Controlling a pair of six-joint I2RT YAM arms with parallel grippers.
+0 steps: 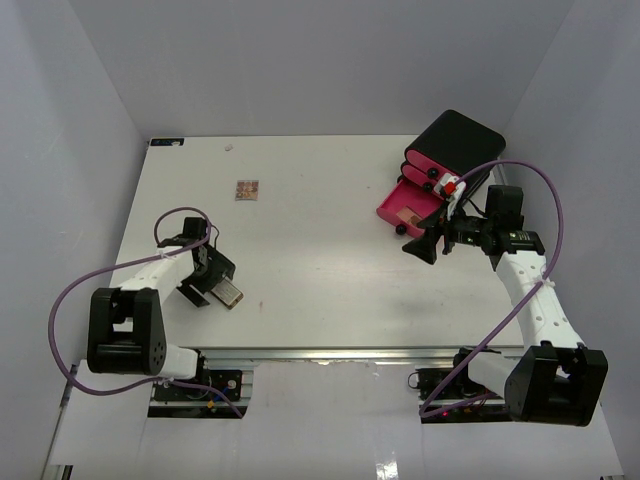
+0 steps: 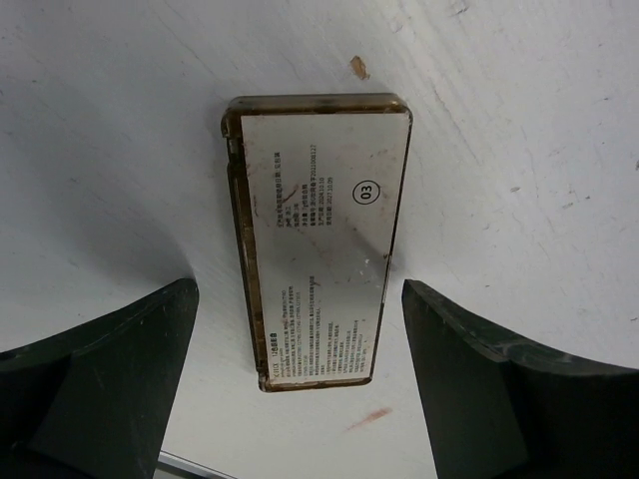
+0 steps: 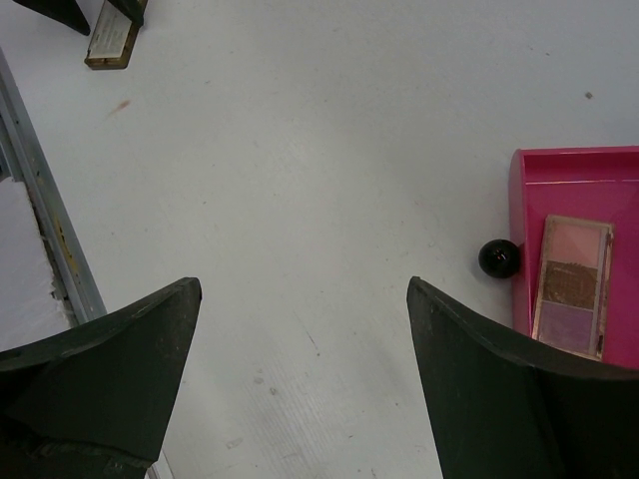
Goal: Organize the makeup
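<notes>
A brown rectangular case (image 2: 318,239) with a white printed label lies flat on the table; it also shows in the top view (image 1: 229,294) and far off in the right wrist view (image 3: 111,44). My left gripper (image 2: 300,374) is open just above it, its fingers to either side of the case's near end, not touching. A tan-pink eyeshadow palette (image 3: 573,284) lies in the open pink drawer (image 3: 522,230) of the black box (image 1: 455,145). A small palette (image 1: 246,189) lies at the far left-centre. My right gripper (image 3: 305,359) is open and empty over bare table beside the drawer.
The black box with pink drawers stands at the back right; its lowest drawer (image 1: 406,210) is pulled out, with a black round knob (image 3: 498,257). A metal rail (image 3: 40,200) runs along the table's near edge. Walls close in the sides and back.
</notes>
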